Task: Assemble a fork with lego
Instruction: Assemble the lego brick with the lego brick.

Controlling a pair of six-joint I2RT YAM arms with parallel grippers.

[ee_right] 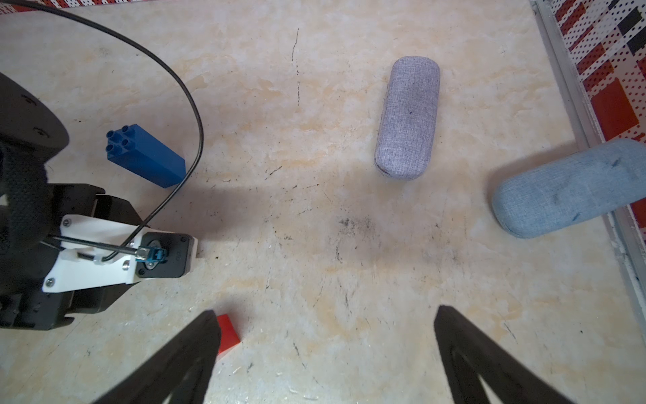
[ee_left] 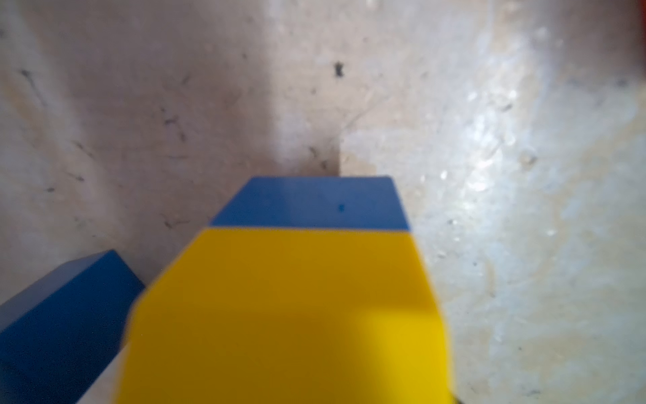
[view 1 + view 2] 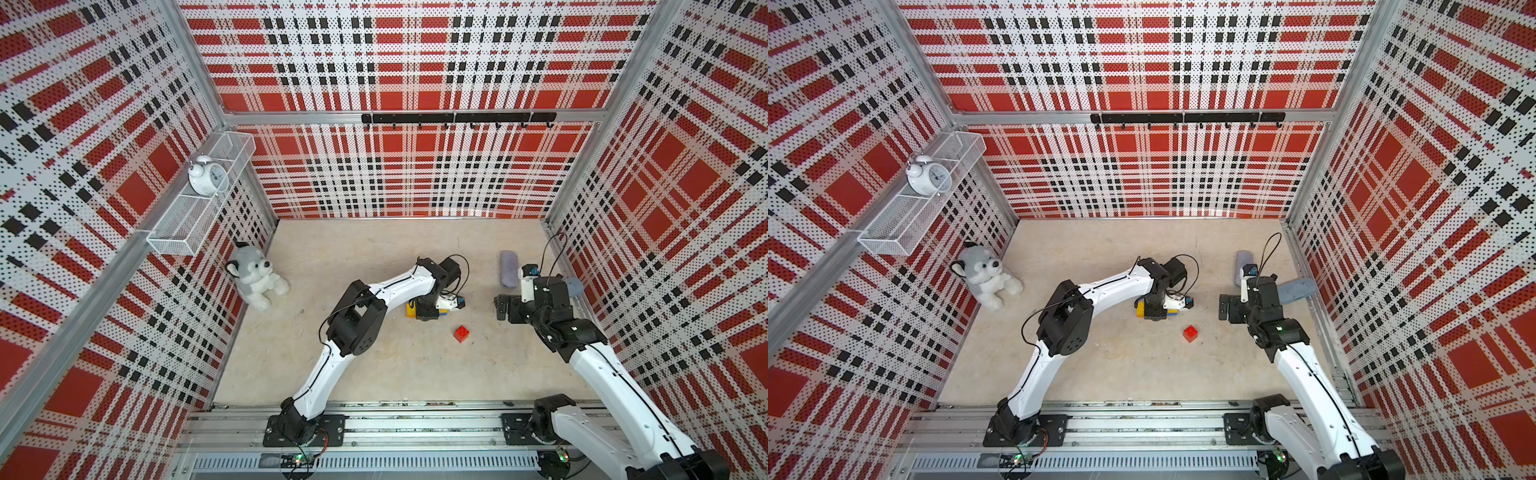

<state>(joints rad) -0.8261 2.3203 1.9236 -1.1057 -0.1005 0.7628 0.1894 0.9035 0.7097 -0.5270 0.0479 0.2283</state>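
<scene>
1. Toy dog (image 3: 257, 280) sits far left by the wall, well away from the work. Leave it there.
2. Your left gripper (image 3: 424, 312) points down onto the half-built fork (image 3: 410, 309) in the middle of the table (image 3: 374, 374). Its own camera sees a yellow brick (image 2: 286, 314) stuck to a blue brick (image 2: 311, 204), very close up. The fingers are hidden, so you cannot tell if they are pinching the fork or not.
3. A long blue bar (image 1: 146, 157) lies flat just past that wrist.
4. The red brick (image 3: 462, 333) sits alone, bumps up, between the two arms. It is probably the prong that is missing.
5. These bricks look hard, light and smooth, so they may slip. Take the red one by two flat sides, not by the bumps. Pressing it on will need a firm push, so hold the fork down or it may slide.
6. Your right gripper (image 1: 325, 311) hangs over bare table with its fingers spread wide and nothing between them.
7. Two soft cases (image 1: 407, 117) lie far right. Keep clear of them.
</scene>
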